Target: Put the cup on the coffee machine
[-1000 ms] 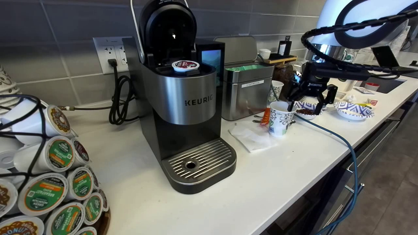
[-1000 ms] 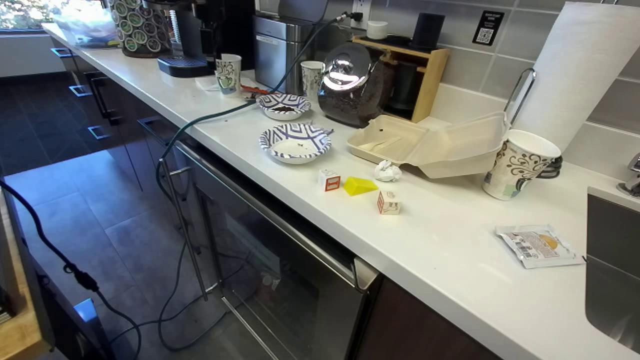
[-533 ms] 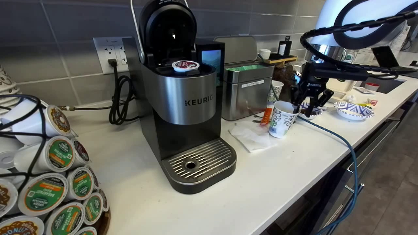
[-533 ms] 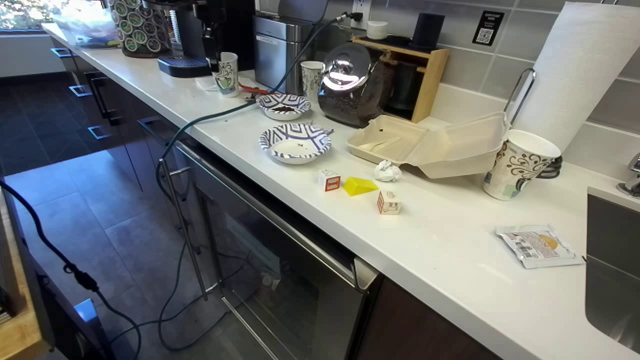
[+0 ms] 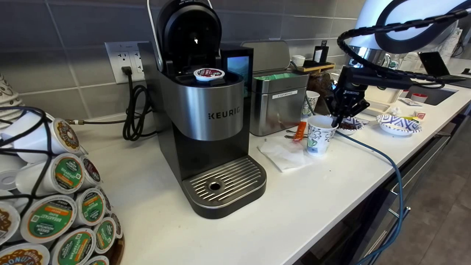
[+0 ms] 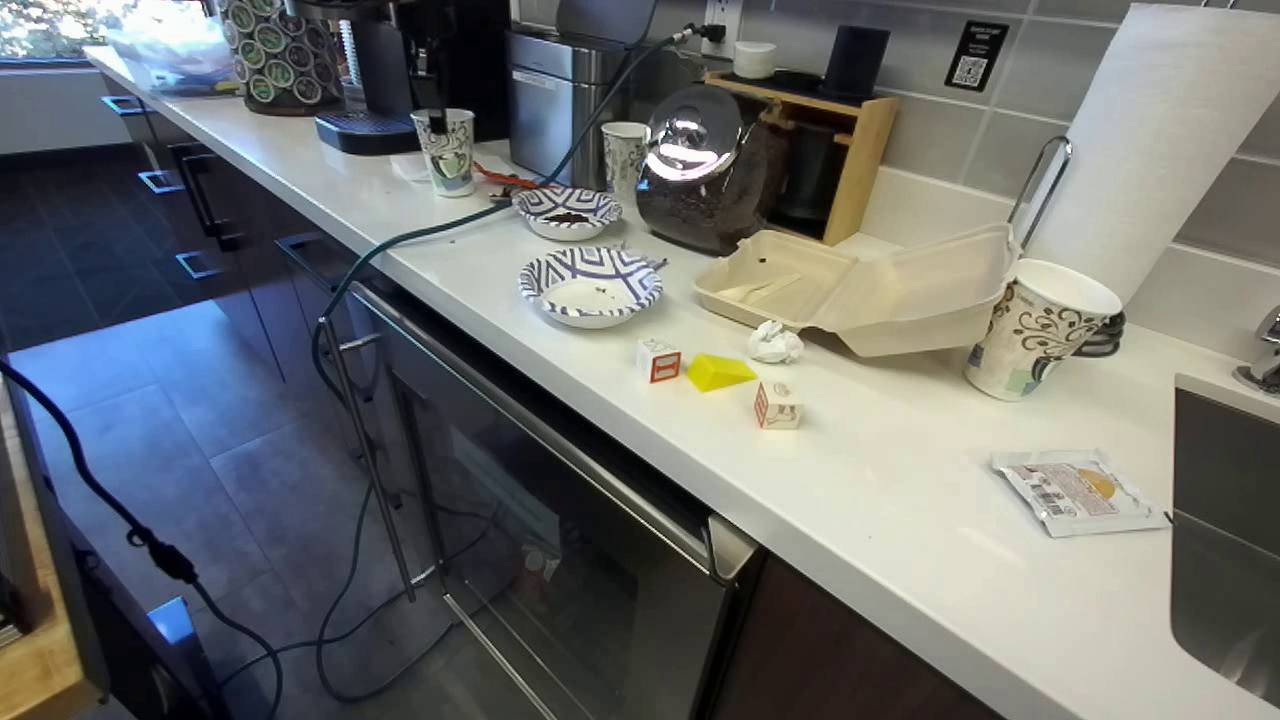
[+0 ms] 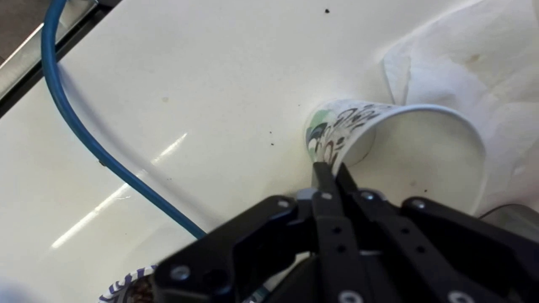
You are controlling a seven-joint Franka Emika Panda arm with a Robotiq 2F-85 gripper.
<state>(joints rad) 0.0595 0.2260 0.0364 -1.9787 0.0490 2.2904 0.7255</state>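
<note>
The cup (image 5: 317, 138) is white with a scroll pattern, standing about upright on the counter beside a crumpled napkin. In the wrist view its mouth faces the camera, and one finger is inside the cup (image 7: 425, 155), the other outside. My gripper (image 7: 333, 169) is shut on the near wall at the rim, which runs between its fingertips. In an exterior view the gripper (image 5: 335, 123) comes down from above onto the rim. The coffee machine (image 5: 209, 110) is silver and black, its lid raised, with a pod on top and a bare drip tray (image 5: 235, 180). The gripper is apart from it.
A steel container (image 5: 279, 103) stands behind the cup. The napkin (image 5: 283, 154) lies between cup and machine. A blue cable (image 5: 375, 149) crosses the counter close by, near patterned bowls (image 6: 590, 290). A rack of pods (image 5: 55, 191) stands on the machine's far side.
The jaws have gone from open to shut on the cup's wall. The cup leaned and shifted slightly, and stands about upright now. The gripper tilted a little.
</note>
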